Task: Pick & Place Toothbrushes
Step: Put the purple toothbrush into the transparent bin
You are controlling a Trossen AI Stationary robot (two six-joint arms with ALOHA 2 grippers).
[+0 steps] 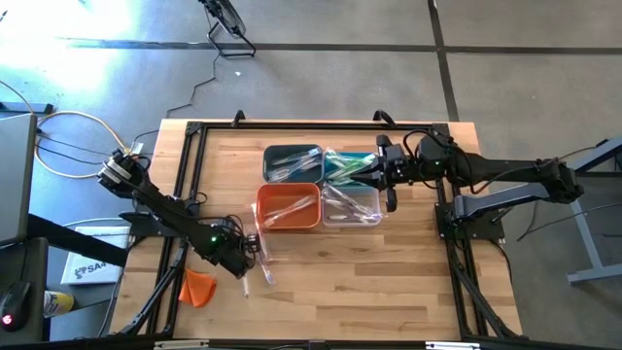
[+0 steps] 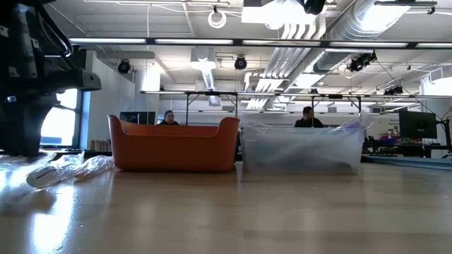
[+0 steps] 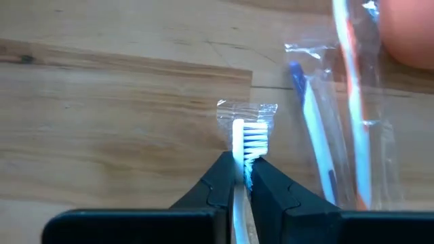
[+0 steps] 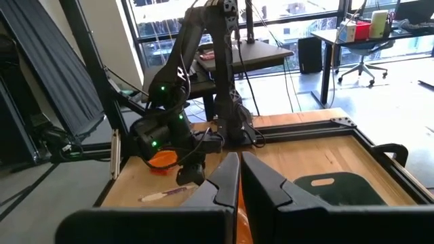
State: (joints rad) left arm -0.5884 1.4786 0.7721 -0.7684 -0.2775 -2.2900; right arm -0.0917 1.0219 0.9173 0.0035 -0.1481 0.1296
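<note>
Worktop (image 1: 389,272) inspection, high view first. I see four bins grouped near centre: dark grey bin (image 1: 292,162) at 11 o'clock of the group, teal bin (image 1: 348,165) at 1 o'clock, orange bin (image 1: 288,207) at 7 o'clock, clear bin (image 1: 352,205) at 5 o'clock, each with wrapped toothbrushes inside. Left end effector (image 1: 245,264) sits low at about 8 o'clock from the orange bin, at a small cluster of loose toothbrushes (image 1: 262,255) on the wood. An orange cloth lump (image 1: 197,286) lies at 8 o'clock of that end effector. Right end effector (image 1: 389,178) rests at the 3 o'clock side of the bins.

Low view: orange bin and clear bin stand side by side; wrapped toothbrushes lie on the wood at 9 o'clock of the orange bin, beneath a dark arm. Two people (image 2: 308,117) sit in the room behind.

Left wrist view: I confirm the fingers (image 3: 218,186) are clamped on a white-handled toothbrush (image 3: 249,137), bristle head protruding beyond the tips. Two more wrapped toothbrushes lie just beside it.

Right wrist view: the right fingers (image 4: 227,177) are pressed together, holding nothing, above the bins and facing the left arm.
</note>
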